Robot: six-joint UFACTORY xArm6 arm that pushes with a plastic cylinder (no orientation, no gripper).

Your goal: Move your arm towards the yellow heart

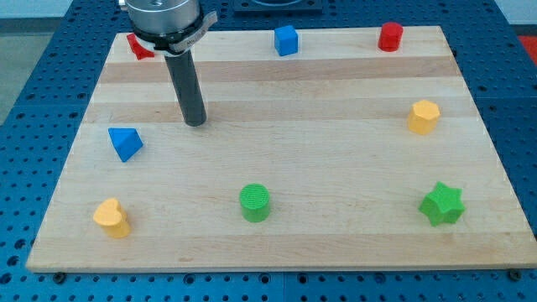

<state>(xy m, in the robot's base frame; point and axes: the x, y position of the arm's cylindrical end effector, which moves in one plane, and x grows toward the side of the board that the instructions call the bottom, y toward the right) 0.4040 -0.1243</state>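
Nearest the camera, by the board's bottom left corner, sits the yellow heart [112, 217], just in from the bottom edge of the wooden board [336, 143]. Along that same bottom edge stand a green cylinder [255, 203] near the middle and a green star [442, 204] towards the bottom right corner. Up the left side, a blue triangular block [125, 143] lies above the yellow heart, well apart from it. My tip [195, 122] rests on the board in the upper left part, to the right of and a little above the blue triangular block, near it but not touching; the yellow heart is well apart from my tip, down and to the left. The arm carries no gripper, only the dark rod, so nothing is held. A red block [138, 47], partly hidden behind the rod's mount, sits at the top left corner. A blue cube [286, 40] stands at the middle of the top edge, a red cylinder [390, 37] nearer the top right corner, and a yellow block [424, 117] by the right edge.
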